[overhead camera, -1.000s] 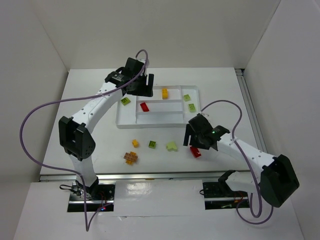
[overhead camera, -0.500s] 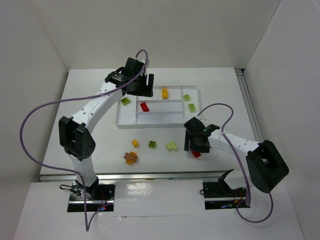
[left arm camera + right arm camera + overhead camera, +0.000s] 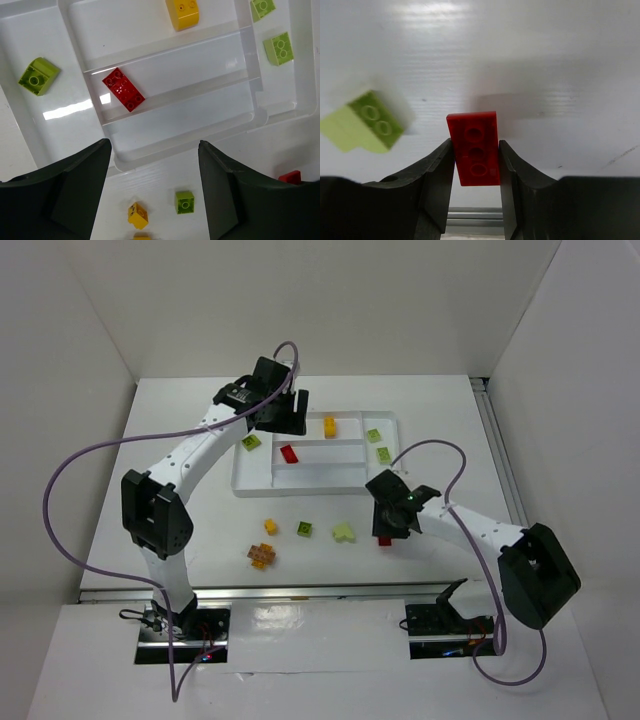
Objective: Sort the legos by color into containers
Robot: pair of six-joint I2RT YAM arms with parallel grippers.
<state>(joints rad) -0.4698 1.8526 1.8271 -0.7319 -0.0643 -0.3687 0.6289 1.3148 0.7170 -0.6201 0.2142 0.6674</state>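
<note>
The right gripper [image 3: 475,165] had swung down and pinched the small red studded plastic brick [image 3: 473,145] just outside the shallow white divided tray [image 3: 300,492]: seemingly ready to lift. The left gripper [image 3: 152,165] gaped wide above that tray.

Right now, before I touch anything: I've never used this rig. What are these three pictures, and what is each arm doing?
The overhead picture shows two robot arms bolted at the near edge of the table. The other two pictures come from cameras on their wrists. The left gripper hangs open above the white tray, which holds several sorted bricks. The right gripper is closed on a red brick beside a pale green brick. A few loose bricks lie on the table.
</note>
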